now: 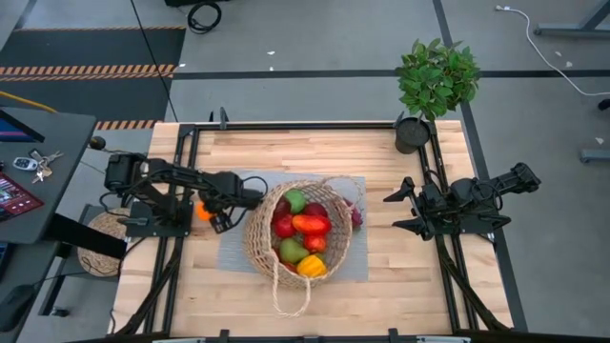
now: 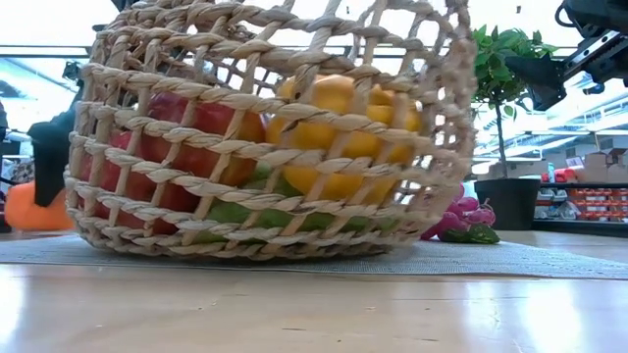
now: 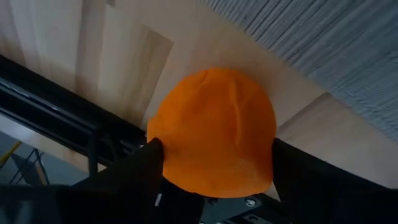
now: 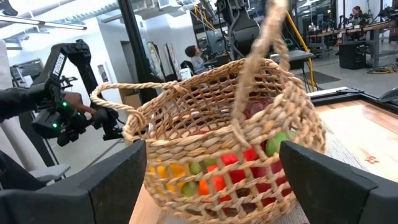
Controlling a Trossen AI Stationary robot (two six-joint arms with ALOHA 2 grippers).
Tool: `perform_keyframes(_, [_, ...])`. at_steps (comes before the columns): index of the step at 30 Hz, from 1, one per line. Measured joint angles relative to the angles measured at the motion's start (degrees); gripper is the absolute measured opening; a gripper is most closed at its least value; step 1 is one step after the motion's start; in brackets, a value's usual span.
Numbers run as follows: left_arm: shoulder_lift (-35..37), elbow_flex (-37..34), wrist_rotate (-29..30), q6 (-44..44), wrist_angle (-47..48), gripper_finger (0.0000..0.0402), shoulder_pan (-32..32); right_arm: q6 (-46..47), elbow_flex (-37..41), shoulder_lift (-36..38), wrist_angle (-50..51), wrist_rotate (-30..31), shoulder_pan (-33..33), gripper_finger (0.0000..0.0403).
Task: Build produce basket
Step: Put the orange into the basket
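Observation:
The wicker basket (image 1: 300, 229) stands on a grey mat (image 1: 238, 252) at the table's middle, holding red, green, orange and yellow produce (image 1: 305, 229). A dark red piece (image 2: 461, 221) lies on the mat against the basket's right side. My left gripper (image 1: 212, 211) is just left of the basket, shut on an orange fruit (image 3: 214, 134). My right gripper (image 1: 393, 211) hangs open to the right of the basket, pointing at it, and touches nothing. The right wrist view shows the basket (image 4: 217, 143) beyond my open right gripper (image 4: 214, 186). My left gripper pinches the orange fruit between its two fingers (image 3: 146, 168), one on each flank (image 3: 163, 149). The fingers point down toward the wood beside the mat's left edge. Whether the fruit is lifted clear or still touches the table, I cannot tell.
A potted plant (image 1: 437, 76) stands at the table's far right corner. Black frame rails (image 1: 181, 162) run along the left and right sides. A flat round woven mat (image 1: 95, 243) and a desk with keys (image 1: 38, 167) sit beyond the left edge. Bare wood lies near the front edge.

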State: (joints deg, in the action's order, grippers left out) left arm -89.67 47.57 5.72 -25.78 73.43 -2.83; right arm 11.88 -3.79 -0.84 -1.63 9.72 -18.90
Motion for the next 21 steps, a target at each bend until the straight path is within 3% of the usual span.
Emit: perform_keyframes(21, [10.21,16.02,10.85,0.98,10.35,0.0270,-3.29,-0.02,0.02,0.00,-0.10,0.00,0.00,0.0370])
